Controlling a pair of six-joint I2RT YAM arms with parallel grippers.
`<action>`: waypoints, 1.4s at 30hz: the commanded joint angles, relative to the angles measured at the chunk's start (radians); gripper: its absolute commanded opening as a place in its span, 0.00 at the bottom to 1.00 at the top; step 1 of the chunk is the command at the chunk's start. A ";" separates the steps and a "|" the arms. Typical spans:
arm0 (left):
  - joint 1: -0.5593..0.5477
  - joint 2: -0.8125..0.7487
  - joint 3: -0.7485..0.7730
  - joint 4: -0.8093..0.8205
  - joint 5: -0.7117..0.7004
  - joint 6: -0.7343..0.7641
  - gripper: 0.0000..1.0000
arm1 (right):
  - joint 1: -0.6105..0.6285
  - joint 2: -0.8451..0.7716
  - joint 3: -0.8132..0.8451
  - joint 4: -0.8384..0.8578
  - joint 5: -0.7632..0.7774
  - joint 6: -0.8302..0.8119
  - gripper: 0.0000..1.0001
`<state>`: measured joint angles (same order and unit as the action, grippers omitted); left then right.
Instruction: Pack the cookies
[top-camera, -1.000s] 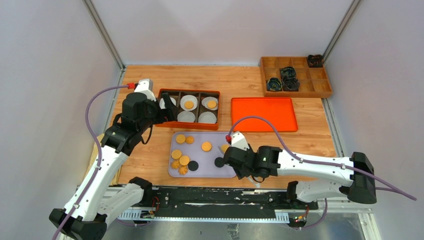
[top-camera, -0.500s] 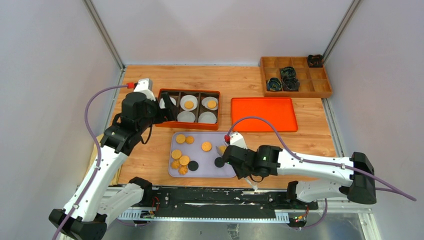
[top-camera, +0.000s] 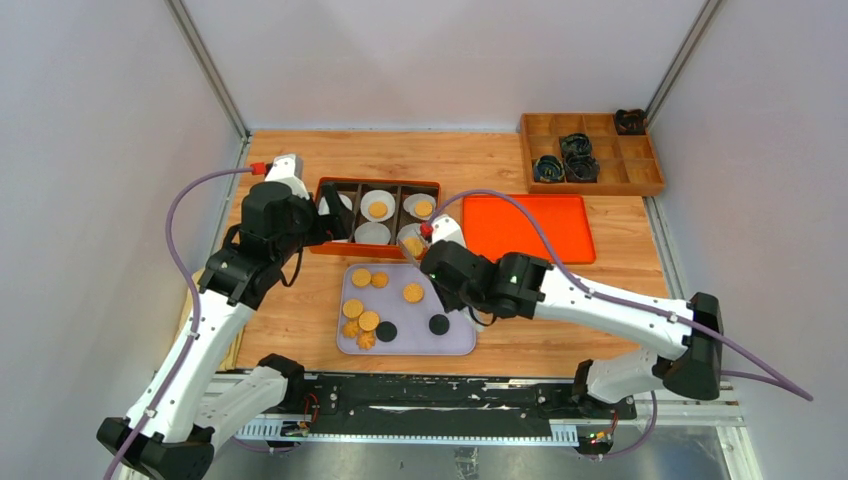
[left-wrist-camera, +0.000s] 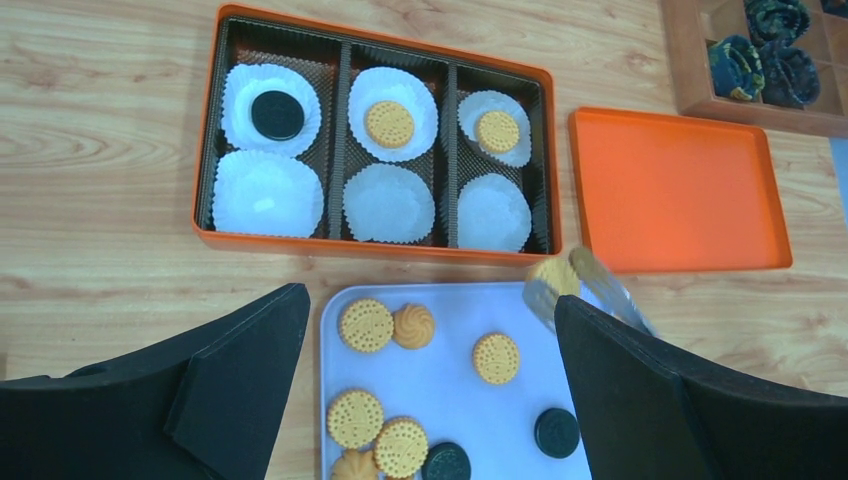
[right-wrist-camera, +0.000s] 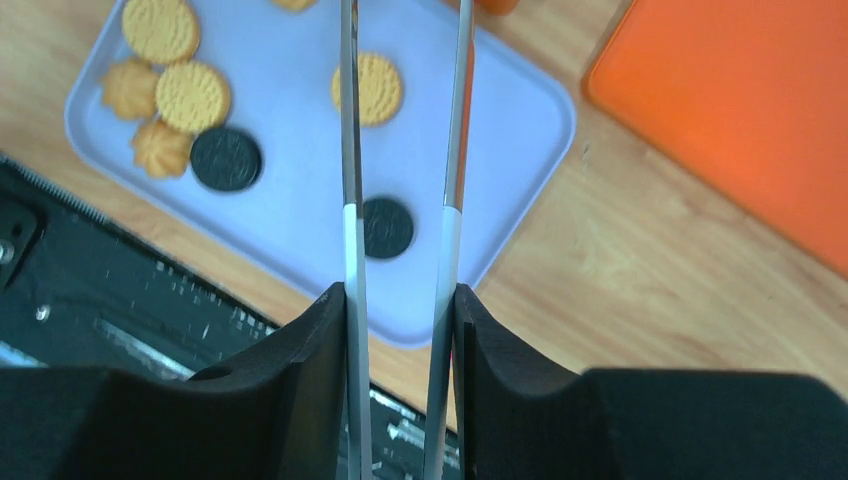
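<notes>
We count nine cookies (left-wrist-camera: 366, 325) on the lilac tray (left-wrist-camera: 450, 395) — two black. Right claw (right-wrist-camera: 400, 310) grips metal tongs (right-wrist-camera: 349, 180) pinching a tenth cookie (left-wrist-camera: 552, 276); left claw (left-wrist-camera: 430, 310) gapes empty.

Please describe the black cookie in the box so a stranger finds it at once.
Beyond the lilac tray stands an orange box with six paper cups. Take the far cup of its left column. Only it holds a black cookie; two others hold golden cookies.

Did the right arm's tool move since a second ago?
Yes. The right tool, gripping tongs with a cookie, moved from the purple tray's near right corner toward the orange box.
</notes>
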<state>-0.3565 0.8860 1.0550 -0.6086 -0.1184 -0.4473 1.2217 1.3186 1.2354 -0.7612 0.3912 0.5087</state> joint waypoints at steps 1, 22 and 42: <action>0.004 0.005 0.033 -0.024 -0.037 0.026 1.00 | -0.088 0.071 0.061 0.080 0.021 -0.120 0.05; 0.004 0.020 0.039 -0.039 -0.078 0.062 1.00 | -0.227 0.314 0.131 0.197 -0.076 -0.221 0.07; 0.004 0.012 0.022 0.002 -0.006 0.076 1.00 | -0.229 0.295 0.133 0.192 -0.006 -0.208 0.49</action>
<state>-0.3565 0.9062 1.0771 -0.6331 -0.1429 -0.3920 1.0031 1.6318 1.3354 -0.5747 0.3500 0.2974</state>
